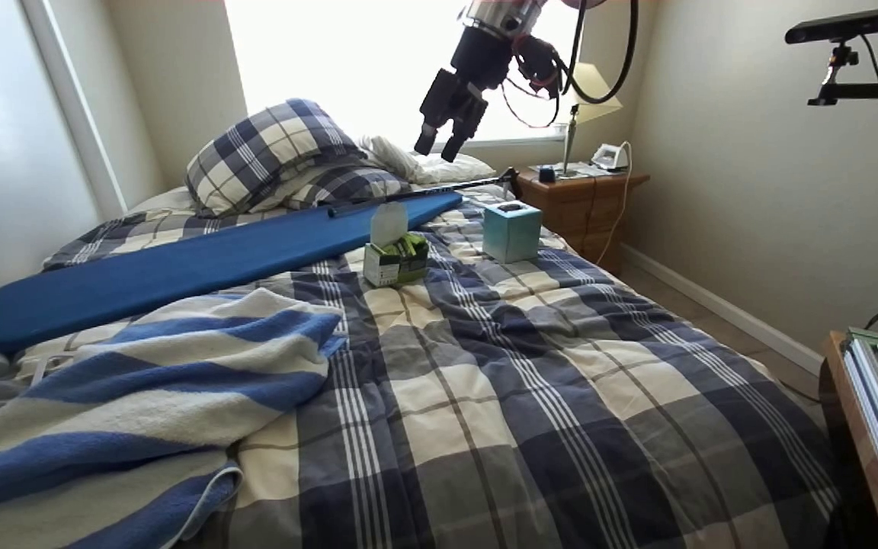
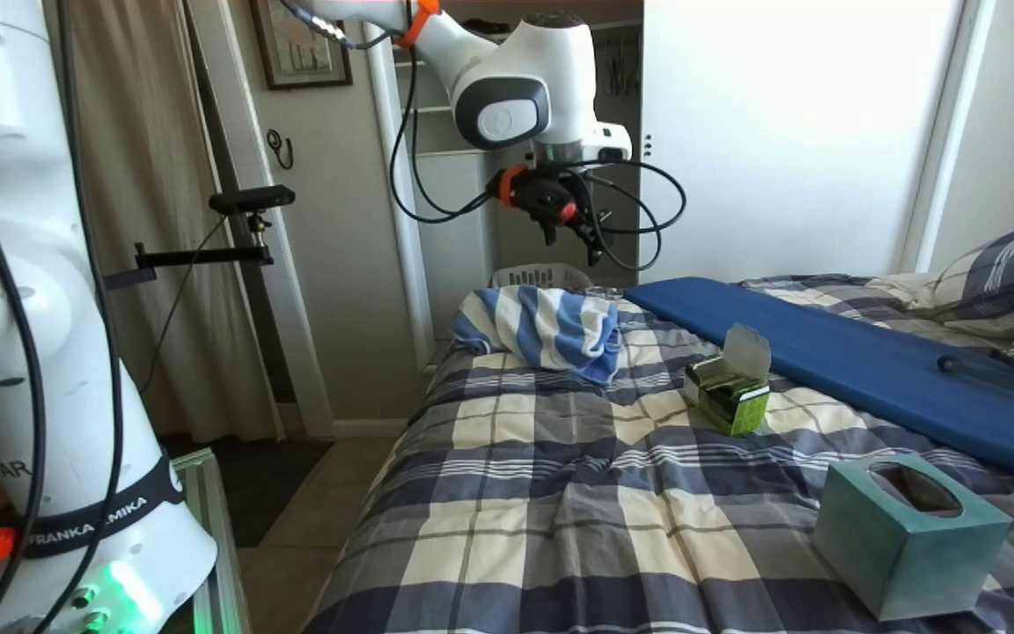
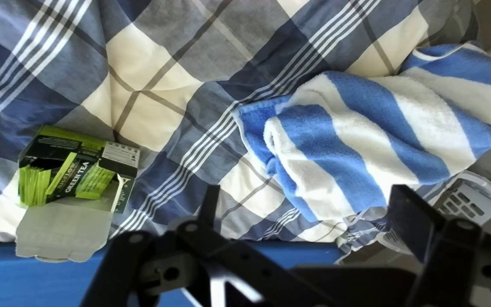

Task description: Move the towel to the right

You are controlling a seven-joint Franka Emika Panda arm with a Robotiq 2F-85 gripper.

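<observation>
A blue-and-white striped towel (image 1: 180, 374) lies bunched on the plaid bed, at the lower left in this exterior view. It also shows in an exterior view (image 2: 542, 328) near the bed's edge and in the wrist view (image 3: 356, 136) at the right. My gripper (image 1: 439, 148) hangs in the air well above the bed, its fingers apart and nothing between them. In the wrist view the two fingertips (image 3: 305, 189) are wide apart, with part of the towel seen between and beyond them. The gripper does not touch the towel. The towel's underside is hidden.
A blue ironing board (image 1: 180, 259) lies along the bed beside the towel. An open green tea box (image 1: 397, 259) and a teal tissue box (image 1: 512, 232) stand on the bed. A white basket (image 2: 542, 276) stands behind the towel. Pillows (image 1: 279, 156) lie at the bed's head.
</observation>
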